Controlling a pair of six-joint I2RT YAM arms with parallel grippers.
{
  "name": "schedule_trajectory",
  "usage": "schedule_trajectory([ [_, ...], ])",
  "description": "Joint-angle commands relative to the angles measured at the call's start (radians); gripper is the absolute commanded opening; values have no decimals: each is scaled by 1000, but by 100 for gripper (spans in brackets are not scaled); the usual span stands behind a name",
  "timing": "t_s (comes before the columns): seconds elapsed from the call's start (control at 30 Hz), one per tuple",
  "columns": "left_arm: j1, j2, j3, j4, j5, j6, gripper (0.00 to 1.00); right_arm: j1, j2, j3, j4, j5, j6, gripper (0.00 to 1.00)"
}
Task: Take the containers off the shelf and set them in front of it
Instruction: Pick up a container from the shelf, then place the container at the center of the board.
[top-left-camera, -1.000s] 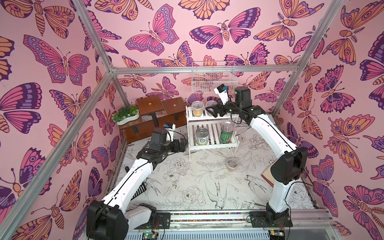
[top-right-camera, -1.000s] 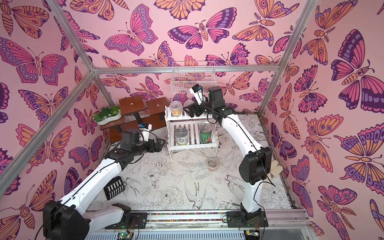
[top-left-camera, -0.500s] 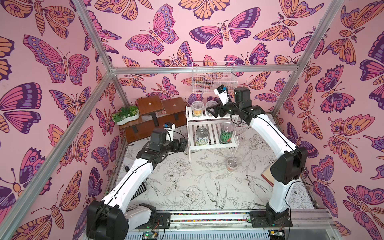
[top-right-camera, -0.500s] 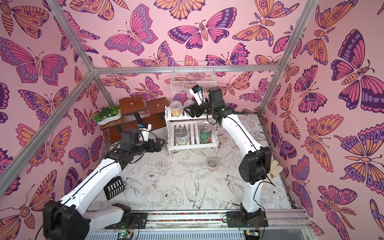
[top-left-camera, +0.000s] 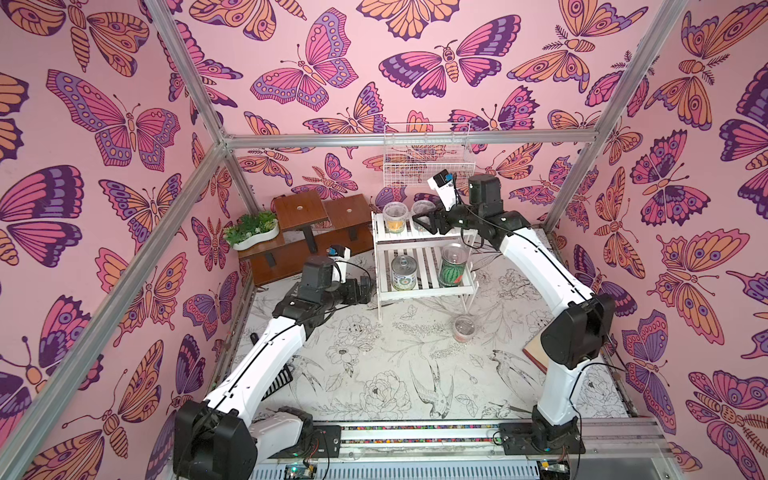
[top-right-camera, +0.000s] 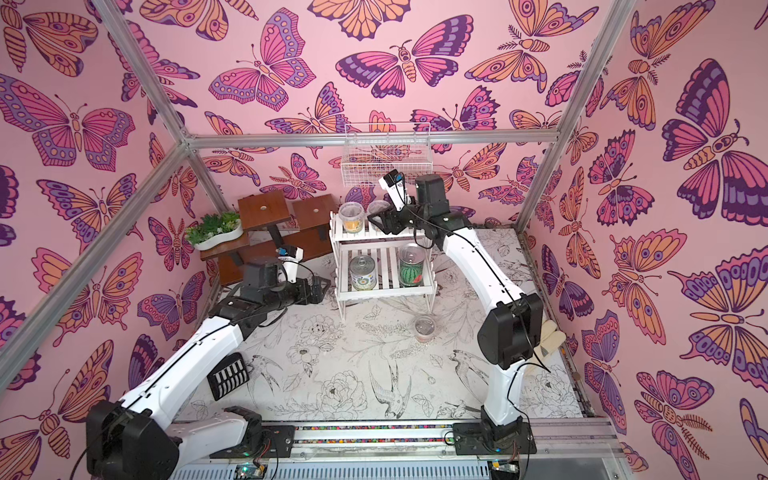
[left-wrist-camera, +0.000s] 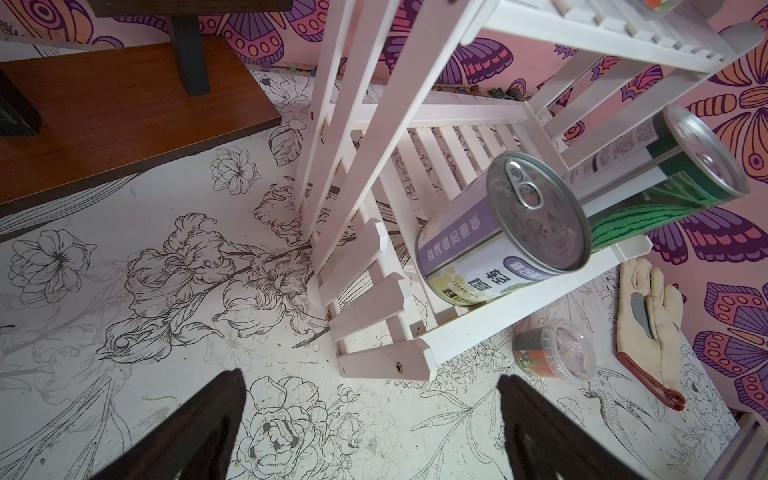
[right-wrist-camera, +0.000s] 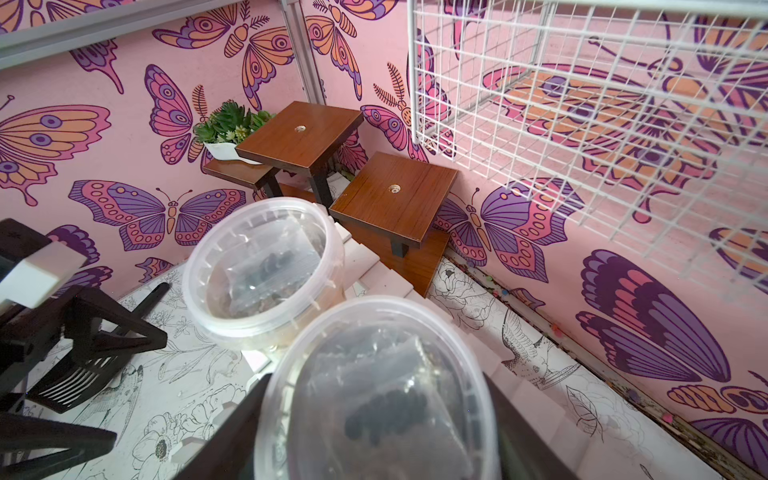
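The white shelf (top-left-camera: 424, 293) stands at the back. On its top tier are a yellow-orange cup (top-left-camera: 395, 217) (right-wrist-camera: 262, 266) and a dark cup (top-left-camera: 423, 208) (right-wrist-camera: 374, 395). My right gripper (top-left-camera: 424, 220) (right-wrist-camera: 380, 415) reaches in from the right, its fingers pressed against both sides of the dark cup. The lower tier holds a white-labelled can (top-left-camera: 404, 273) (left-wrist-camera: 498, 237) and a watermelon can (top-left-camera: 454, 266) (left-wrist-camera: 673, 178). A red-orange cup (top-left-camera: 464, 328) (left-wrist-camera: 552, 351) stands on the mat in front. My left gripper (top-left-camera: 368, 286) (left-wrist-camera: 370, 377) hovers open and empty beside the shelf's left legs.
A brown stepped stand (top-left-camera: 316, 216) with a white planter (top-left-camera: 253, 230) sits left of the shelf. A white wire basket (top-left-camera: 428, 153) hangs on the back wall just above my right wrist. A glove (top-right-camera: 548, 336) lies at the right edge and a black ribbed piece (top-right-camera: 227, 376) by my left arm.
My right gripper's jaws have narrowed onto the dark cup. Both arms have hardly moved, and the left gripper has stayed wide open.
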Motion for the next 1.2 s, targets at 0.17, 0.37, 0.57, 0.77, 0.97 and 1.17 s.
schedule_trajectory([
  [0.17,8,13,6,17,6,20,100,0,-66,25,-11,-3,21,49],
  [0.37,9,7,0,18,9,19,100,2,-156,-50,14,-13,51,48],
  [0.57,9,4,-6,18,15,19,100,8,-282,-194,47,-33,94,48],
  [0.77,8,-4,-17,19,25,25,100,32,-458,-406,61,-14,96,47],
  [0.97,8,-15,-41,17,45,37,100,73,-589,-612,80,-7,111,47],
  [1.17,9,-49,-86,18,46,22,100,148,-681,-805,151,27,154,46],
])
